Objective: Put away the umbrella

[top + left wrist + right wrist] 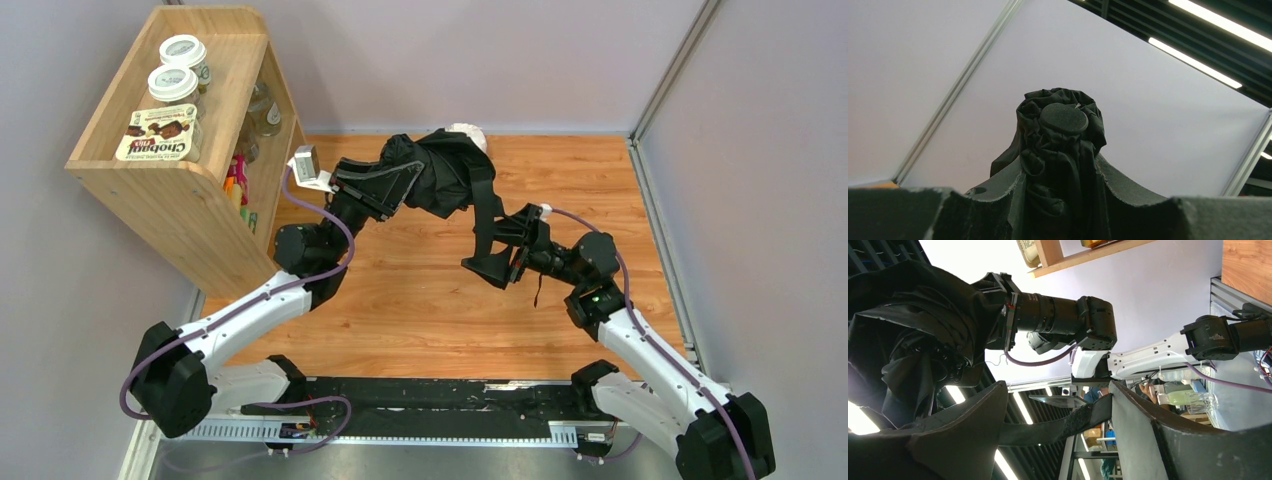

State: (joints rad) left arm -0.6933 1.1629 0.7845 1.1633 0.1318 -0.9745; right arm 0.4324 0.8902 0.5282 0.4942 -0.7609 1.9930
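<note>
1. The umbrella [445, 165] is held up above the wooden surface [420, 300], towards its far edge, its black fabric loosely bunched.
2. The left gripper [397, 178] is pinching the gathered fabric just below the umbrella's round cap [1064, 118], which pokes out past the fingers.
3. A black strap [487, 215] hangs from the fabric down to the right gripper [492, 268]. That gripper's fingers are spread, and the strap crosses the gap between them.
4. A wooden shelf [200, 200] stands at the far left, with jars and a yoghurt pack on top.
</note>
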